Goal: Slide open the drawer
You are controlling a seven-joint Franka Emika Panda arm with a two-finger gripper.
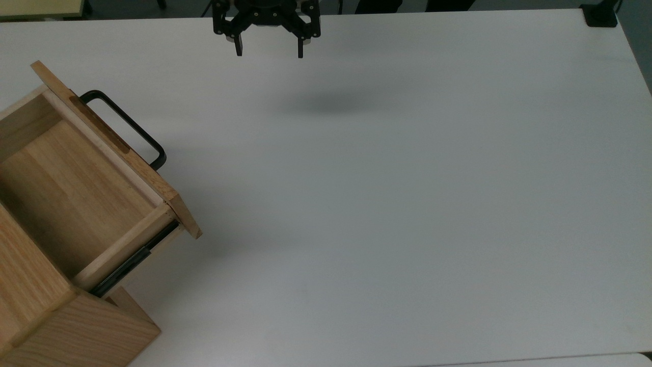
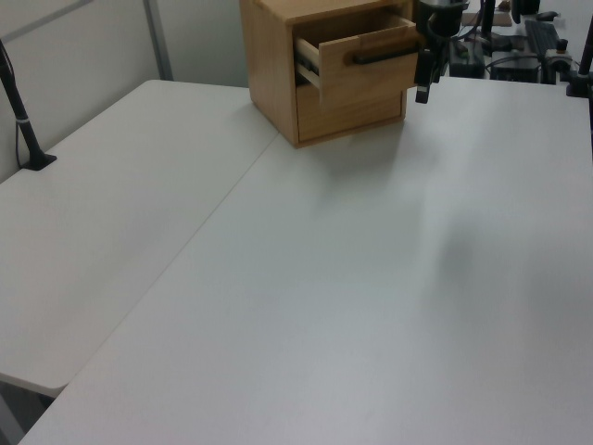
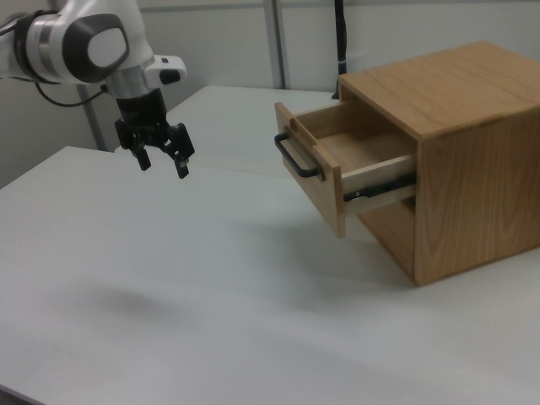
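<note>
The light oak drawer [image 1: 76,188] stands slid out of the wooden cabinet [image 1: 46,316] at the top view's left, its inside bare. Its black bar handle [image 1: 130,127] faces the table's middle and a black side rail [image 1: 135,262] shows. The drawer [image 3: 337,160] juts towards the right view's left, and the drawer [image 2: 366,60] sits at the back in the left view. My gripper [image 1: 268,52] hangs open above the table's far edge, well apart from the handle, with nothing between its fingers. The gripper [image 3: 162,164] is also at the right view's upper left, and the gripper [image 2: 423,79] hangs well away from the drawer front.
A wide white table [image 1: 407,204] stretches over the top view's middle and right. A black clamp post [image 2: 23,120] stands at the left view's left edge. Another black mount [image 1: 601,14] sits at the top view's far right corner.
</note>
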